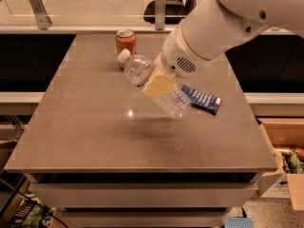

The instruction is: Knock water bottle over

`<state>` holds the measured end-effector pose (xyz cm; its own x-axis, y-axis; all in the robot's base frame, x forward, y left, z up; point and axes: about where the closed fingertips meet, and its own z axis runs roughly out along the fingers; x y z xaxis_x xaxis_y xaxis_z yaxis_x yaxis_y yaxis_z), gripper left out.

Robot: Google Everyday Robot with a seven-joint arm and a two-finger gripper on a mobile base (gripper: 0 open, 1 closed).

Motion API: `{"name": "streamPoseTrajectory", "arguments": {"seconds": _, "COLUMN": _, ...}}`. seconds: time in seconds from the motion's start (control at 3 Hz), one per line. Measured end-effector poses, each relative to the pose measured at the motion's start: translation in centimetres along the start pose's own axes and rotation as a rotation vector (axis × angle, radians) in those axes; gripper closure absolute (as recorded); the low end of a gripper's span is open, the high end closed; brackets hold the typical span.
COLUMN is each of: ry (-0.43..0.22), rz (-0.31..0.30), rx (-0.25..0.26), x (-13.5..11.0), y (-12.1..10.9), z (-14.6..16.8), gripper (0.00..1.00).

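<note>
The water bottle [137,69] is clear ribbed plastic with a white cap. It hangs tilted above the table, cap up to the left and base down to the right, with its shadow on the tabletop below. My gripper [159,86] is at the table's middle, shut across the bottle's midsection, and one yellowish finger pad [158,84] covers the label. The white arm comes in from the upper right. The orange soda can [125,41] stands upright just behind the bottle's cap.
A blue snack packet [202,99] lies flat on the table right of the bottle. The grey tabletop [85,127] has edges on all sides. A counter with a glass rail runs behind. Cardboard boxes [285,141] sit on the floor at right.
</note>
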<state>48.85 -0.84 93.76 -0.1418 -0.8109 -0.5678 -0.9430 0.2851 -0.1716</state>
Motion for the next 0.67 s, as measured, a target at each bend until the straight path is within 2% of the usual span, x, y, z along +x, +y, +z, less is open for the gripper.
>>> {"name": "streamPoseTrajectory", "arguments": {"seconds": 0.33, "ry": 0.078, "rz": 0.001, "rx": 0.019, "x": 0.92, "y": -0.08, "z": -0.02, "gripper": 1.0}}
{"name": "streamPoseTrajectory", "arguments": {"seconds": 0.67, "ry": 0.144, "rz": 0.003, "rx": 0.011, "x": 1.61, "y": -0.07, "z": 0.55, "gripper": 1.0}}
